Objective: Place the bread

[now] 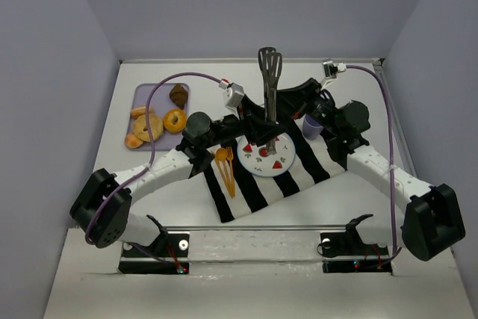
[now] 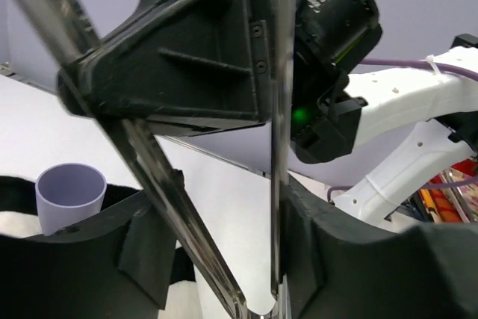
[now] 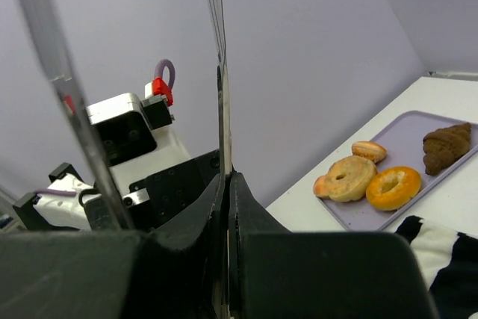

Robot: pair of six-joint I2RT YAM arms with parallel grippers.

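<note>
The bread (image 1: pixel 175 120), a glossy golden-orange ring, lies on the lilac tray (image 1: pixel 160 93) at the back left; it also shows in the right wrist view (image 3: pixel 393 187). Metal tongs (image 1: pixel 269 65) stand upright over the flowered plate (image 1: pixel 284 160). My left gripper (image 1: pixel 258 134) is closing around both tong arms near their hinge (image 2: pixel 224 259). My right gripper (image 1: pixel 275 106) is shut on one tong arm (image 3: pixel 228 184) higher up. Both grippers are well to the right of the bread.
On the tray also lie a paler tan ring (image 1: pixel 148 126), a dark croissant (image 1: pixel 178 95) and small buns. A lilac cup (image 1: pixel 312 126) stands to the right of the plate. An orange fork and spoon (image 1: pixel 225 169) lie on the black-and-white striped cloth (image 1: pixel 254 192).
</note>
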